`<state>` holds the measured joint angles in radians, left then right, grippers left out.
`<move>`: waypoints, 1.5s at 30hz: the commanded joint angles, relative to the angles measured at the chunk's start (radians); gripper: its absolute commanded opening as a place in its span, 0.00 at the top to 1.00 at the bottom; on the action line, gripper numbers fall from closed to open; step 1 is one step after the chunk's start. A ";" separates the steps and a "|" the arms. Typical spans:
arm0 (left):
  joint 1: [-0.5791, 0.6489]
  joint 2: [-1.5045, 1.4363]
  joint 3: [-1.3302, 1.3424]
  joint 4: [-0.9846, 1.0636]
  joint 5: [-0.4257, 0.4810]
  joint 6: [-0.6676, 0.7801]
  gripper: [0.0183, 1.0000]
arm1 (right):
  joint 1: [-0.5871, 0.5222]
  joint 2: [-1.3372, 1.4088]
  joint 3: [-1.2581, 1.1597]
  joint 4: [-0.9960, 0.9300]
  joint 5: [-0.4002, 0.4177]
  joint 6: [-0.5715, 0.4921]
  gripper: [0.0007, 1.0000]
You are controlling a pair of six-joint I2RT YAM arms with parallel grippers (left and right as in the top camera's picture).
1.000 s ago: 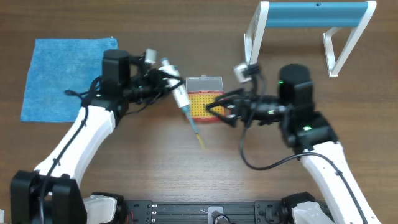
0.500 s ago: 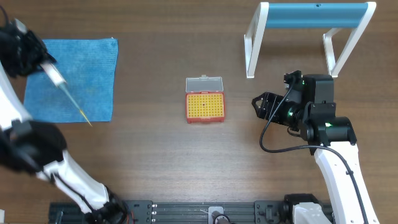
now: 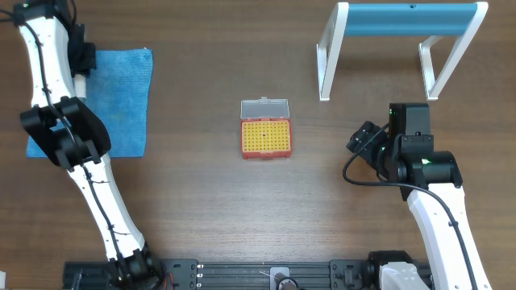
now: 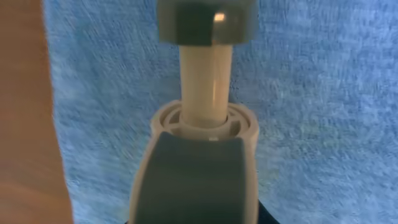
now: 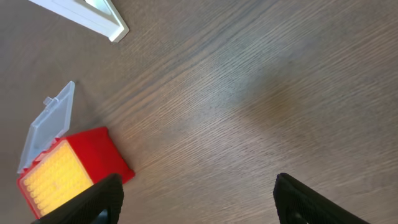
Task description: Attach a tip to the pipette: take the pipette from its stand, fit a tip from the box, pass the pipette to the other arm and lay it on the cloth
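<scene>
Left claw (image 3: 81, 60) is holding the grey-and-cream plastic pipette (image 4: 205, 93) over the blue cloth (image 3: 121, 89) for laying down; right claw (image 5: 199, 199) is hanging released.

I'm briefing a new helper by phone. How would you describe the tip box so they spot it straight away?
Look at the middle of the wooden table, between the blue cloth and the white-and-blue stand. The tip box sits there alone. It is the only red thing, filled with yellow tips, its clear lid flipped open.
</scene>
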<state>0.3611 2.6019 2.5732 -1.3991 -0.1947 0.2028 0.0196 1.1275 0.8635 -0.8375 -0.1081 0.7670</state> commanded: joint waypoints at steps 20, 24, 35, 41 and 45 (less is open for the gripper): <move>0.004 0.010 -0.200 0.190 0.211 0.127 0.99 | 0.015 -0.004 0.008 0.017 -0.047 0.093 0.21; 0.004 0.010 -0.200 0.162 0.210 0.116 0.99 | 0.014 -0.004 0.008 0.017 -0.045 0.093 0.21; 0.003 -0.080 0.158 -0.175 0.118 -0.042 0.04 | 0.014 -0.005 0.008 0.096 -0.042 0.084 0.21; -0.017 -0.327 0.422 -0.300 0.463 -0.091 0.04 | 0.014 -0.040 0.008 0.279 0.049 -0.151 0.21; -0.073 -0.652 0.329 -0.300 0.469 -0.090 0.04 | 0.015 -0.285 0.008 0.268 0.056 -0.386 0.21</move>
<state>0.3233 2.1555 2.9589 -1.6909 0.2115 0.1284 0.0284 0.9920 0.8616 -0.5697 -0.0788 0.5571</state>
